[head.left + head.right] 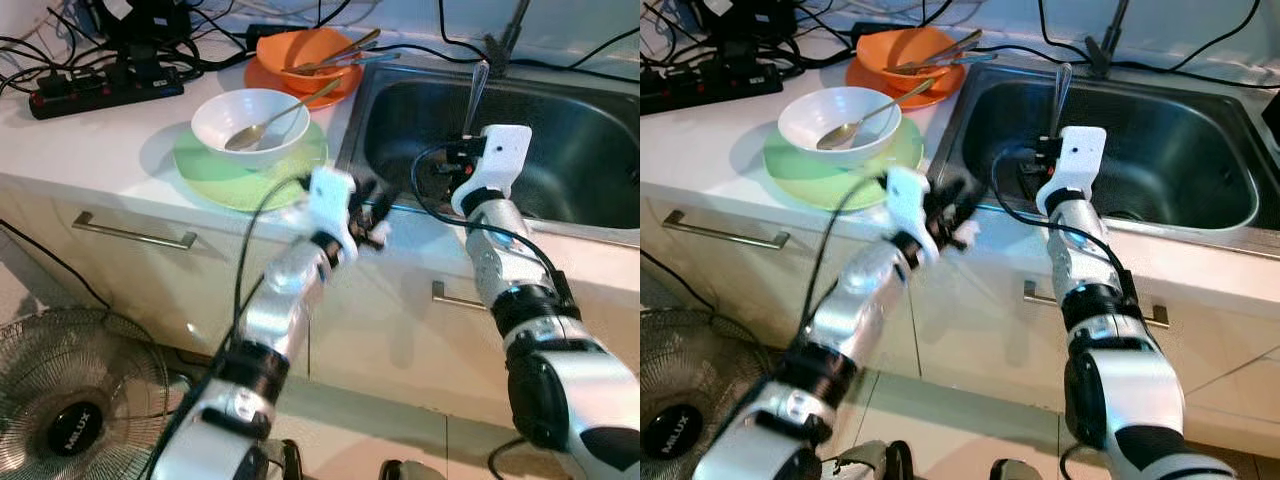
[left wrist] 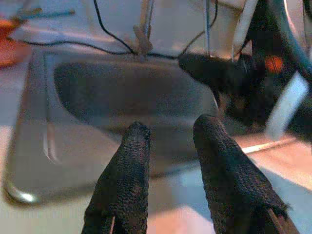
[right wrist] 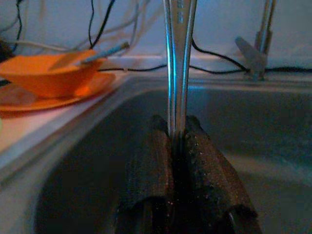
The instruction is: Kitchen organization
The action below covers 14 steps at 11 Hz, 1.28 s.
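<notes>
My right gripper (image 1: 462, 148) hangs over the left part of the steel sink (image 1: 570, 120), shut on a silver utensil (image 1: 476, 92) that stands upright. In the right wrist view its fingers (image 3: 148, 165) pinch the utensil's shaft (image 3: 176, 73). My left gripper (image 1: 378, 214) is at the counter's front edge by the sink's left corner, slightly blurred. Its fingers (image 2: 131, 170) stand apart with nothing between them. A white bowl (image 1: 248, 118) holding a spoon (image 1: 275, 120) sits on a green plate (image 1: 215, 170). Behind it an orange bowl (image 1: 300, 52) with utensils rests on an orange plate (image 1: 262, 78).
A black power strip (image 1: 105, 95) and tangled cables lie at the counter's back left. The faucet (image 1: 508, 35) stands behind the sink. Cabinet handles (image 1: 132, 232) run below the counter. A floor fan (image 1: 70, 400) stands at lower left.
</notes>
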Tool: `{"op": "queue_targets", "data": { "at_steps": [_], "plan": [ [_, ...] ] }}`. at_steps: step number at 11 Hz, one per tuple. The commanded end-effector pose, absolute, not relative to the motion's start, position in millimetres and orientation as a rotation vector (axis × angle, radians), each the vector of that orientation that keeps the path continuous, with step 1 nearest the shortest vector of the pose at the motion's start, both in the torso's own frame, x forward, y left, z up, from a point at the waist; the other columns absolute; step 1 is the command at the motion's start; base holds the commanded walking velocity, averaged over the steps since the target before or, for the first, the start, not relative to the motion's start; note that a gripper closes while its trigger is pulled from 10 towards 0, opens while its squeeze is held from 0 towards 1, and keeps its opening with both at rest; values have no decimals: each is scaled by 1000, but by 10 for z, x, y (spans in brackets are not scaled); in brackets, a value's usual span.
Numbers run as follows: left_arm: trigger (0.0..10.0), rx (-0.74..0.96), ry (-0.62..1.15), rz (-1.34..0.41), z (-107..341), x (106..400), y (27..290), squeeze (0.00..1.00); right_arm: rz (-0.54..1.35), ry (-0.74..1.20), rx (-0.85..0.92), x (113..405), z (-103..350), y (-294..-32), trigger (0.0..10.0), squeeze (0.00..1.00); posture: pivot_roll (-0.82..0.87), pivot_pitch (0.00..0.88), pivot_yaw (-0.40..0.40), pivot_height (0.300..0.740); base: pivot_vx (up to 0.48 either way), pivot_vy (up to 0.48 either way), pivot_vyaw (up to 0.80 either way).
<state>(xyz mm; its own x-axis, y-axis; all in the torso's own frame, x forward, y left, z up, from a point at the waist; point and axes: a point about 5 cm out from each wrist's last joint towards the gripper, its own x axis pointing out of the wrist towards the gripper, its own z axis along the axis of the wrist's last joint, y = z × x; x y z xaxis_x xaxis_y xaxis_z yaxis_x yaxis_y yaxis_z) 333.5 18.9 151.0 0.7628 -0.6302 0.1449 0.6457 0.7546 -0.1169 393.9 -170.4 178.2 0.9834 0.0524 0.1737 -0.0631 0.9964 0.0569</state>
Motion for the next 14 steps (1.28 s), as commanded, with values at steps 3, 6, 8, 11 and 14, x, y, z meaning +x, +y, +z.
{"op": "queue_targets", "data": {
  "at_steps": [3,6,8,11,14],
  "plan": [
    [10000,-175,-98,-723,1538,3283,77,0,31,-248,51,3998,1994,-1751,10000,0,46,30,29,740,0,0,0],
    [10000,-179,-94,-697,1545,3303,93,0,16,-220,65,3996,1926,-1749,10000,0,47,32,25,740,0,0,-533],
    [10000,-184,-98,-695,1560,3315,99,0,27,-231,76,3990,1911,-1673,10000,0,51,32,21,740,0,0,0],
    [10000,-192,-110,-690,1589,3315,100,0,37,-233,87,3991,1908,-1644,10000,0,53,36,19,740,0,0,0],
    [10000,-196,-114,-681,1594,3321,110,0,49,-264,40,3983,1943,-1631,10000,0,49,38,20,740,290,0,0]
  ]
}}
